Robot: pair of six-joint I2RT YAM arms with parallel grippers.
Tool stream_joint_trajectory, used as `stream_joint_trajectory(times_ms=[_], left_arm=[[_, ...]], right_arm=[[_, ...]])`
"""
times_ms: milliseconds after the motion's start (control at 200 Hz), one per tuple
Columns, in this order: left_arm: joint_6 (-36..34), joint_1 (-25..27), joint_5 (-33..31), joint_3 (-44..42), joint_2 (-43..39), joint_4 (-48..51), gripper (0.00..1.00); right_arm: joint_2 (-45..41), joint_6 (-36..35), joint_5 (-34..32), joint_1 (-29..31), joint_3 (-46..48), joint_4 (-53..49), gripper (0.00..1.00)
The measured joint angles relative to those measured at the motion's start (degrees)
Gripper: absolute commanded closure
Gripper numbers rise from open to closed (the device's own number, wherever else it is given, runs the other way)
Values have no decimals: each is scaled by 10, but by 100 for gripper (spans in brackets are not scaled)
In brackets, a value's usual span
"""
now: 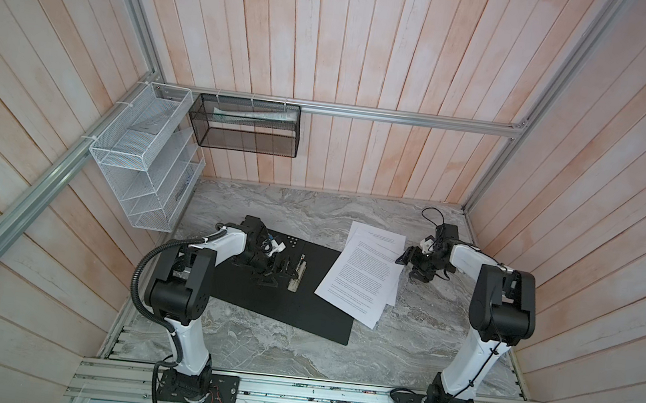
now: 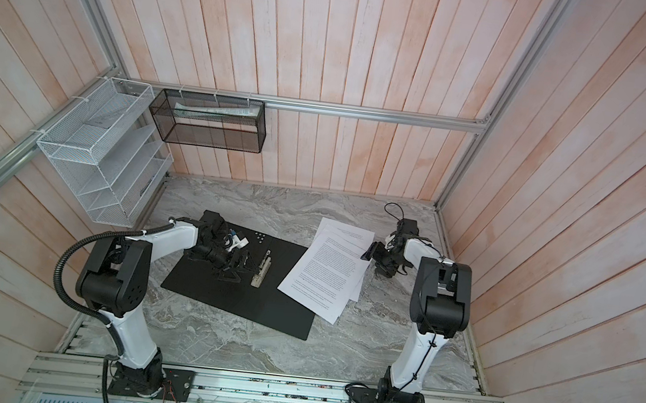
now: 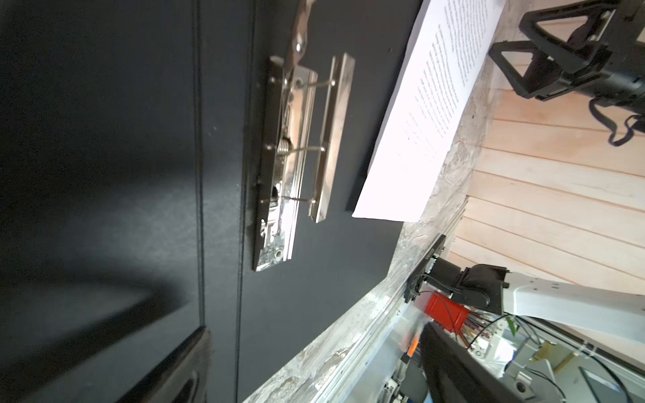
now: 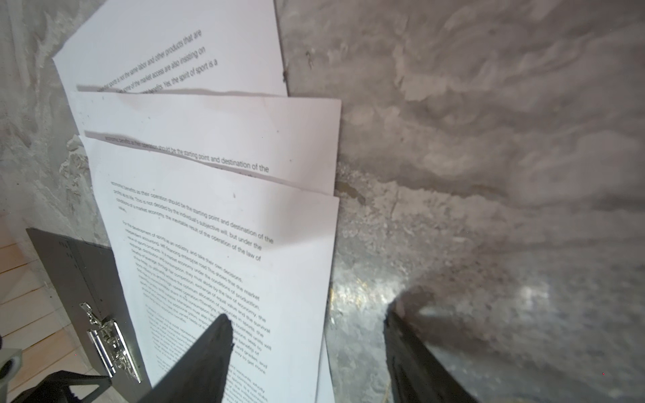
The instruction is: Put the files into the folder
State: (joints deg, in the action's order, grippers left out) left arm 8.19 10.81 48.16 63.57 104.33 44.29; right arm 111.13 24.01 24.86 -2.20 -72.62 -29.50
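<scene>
Straddling files (image 4: 216,216) edge, right hand (image 4: 309,317), wrist view

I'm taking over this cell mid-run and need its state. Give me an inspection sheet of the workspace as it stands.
Surface: grey marble table, only the job's things on it.
Job's things: folder lies open, black inside up, spine clip exposed; files fanned, overlapping its edge nearer the right arm, not under the clip.
Clutter: nothing seen.
Grippers: left gripper open above the folder beside the clip; right gripper open, straddling the files' edge, holding nothing.
Cables: corrugated conduit loops off the left arm; thin cable runs down the right arm.
Surroundings: plank walls, aluminium frame, white wire rack, black mesh basket with papers inside.
</scene>
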Motion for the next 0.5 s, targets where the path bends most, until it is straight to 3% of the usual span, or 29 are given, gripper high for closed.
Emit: stream_joint_trajectory(times_ms=[175, 245, 290, 500], left_arm=[[-40, 47, 16, -28, -32, -28, 8], [-69, 70, 16, -28, -41, -30, 16], [-100, 87, 13, -26, -44, -22, 20], [-240, 144, -45, -17, -64, 38, 20]], right_arm=[[29, -10, 5, 7, -41, -16, 29], [40, -14, 4, 12, -58, -24, 29], [46, -18, 0, 15, -69, -32, 29], [66, -28, -30, 27, -108, -67, 29]])
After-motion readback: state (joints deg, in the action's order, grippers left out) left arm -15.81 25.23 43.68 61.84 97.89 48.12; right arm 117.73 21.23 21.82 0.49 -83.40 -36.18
